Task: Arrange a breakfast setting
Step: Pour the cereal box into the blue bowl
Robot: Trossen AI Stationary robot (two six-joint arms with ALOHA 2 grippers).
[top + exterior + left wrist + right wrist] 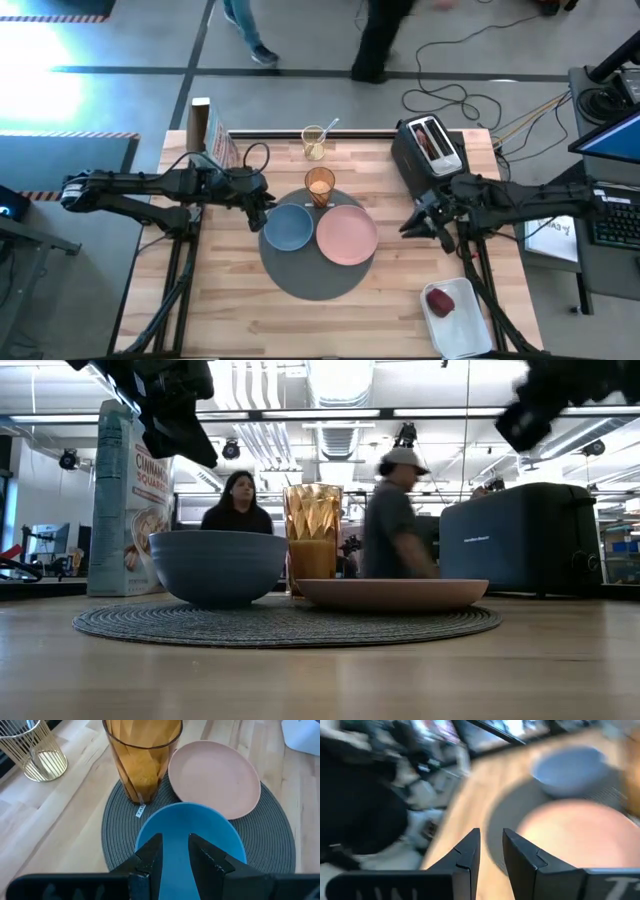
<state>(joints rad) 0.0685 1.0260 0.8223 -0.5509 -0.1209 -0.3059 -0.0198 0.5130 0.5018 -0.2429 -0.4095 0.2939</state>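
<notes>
The breakfast setting sits at the middle of the tabletop [200,310]: a large round dark-grey mat [315,280] of woven, ribbed cord carries a small blue bowl [288,227] and a smooth matte pink plate [347,235] side by side, their rims touching or nearly so. A faceted amber tumbler [320,186] stands upright at the mat's far edge, just behind the bowl and plate. Beyond it, close to the tabletop's far edge, is a gold wire holder [314,142] with a thin metal handle leaning out of it. A black toaster [428,146] occupies the far right part of the tabletop, boxy and smooth, with something reddish-brown showing in a slot. A tall cereal box [222,148] stands toward the far left corner. At the near right corner lies a white rectangular tray [462,322] holding a red apple [440,301]. The left end effector [262,203] hovers just over the bowl's left rim, its dark fingers [150,857] set a narrow gap apart with nothing between them. The right end effector [410,228] hangs above bare wood between the plate and the toaster, well clear of both, its fingers likewise slightly parted and empty. Beyond the far edge, two people are seen in the room behind the tabletop.
</notes>
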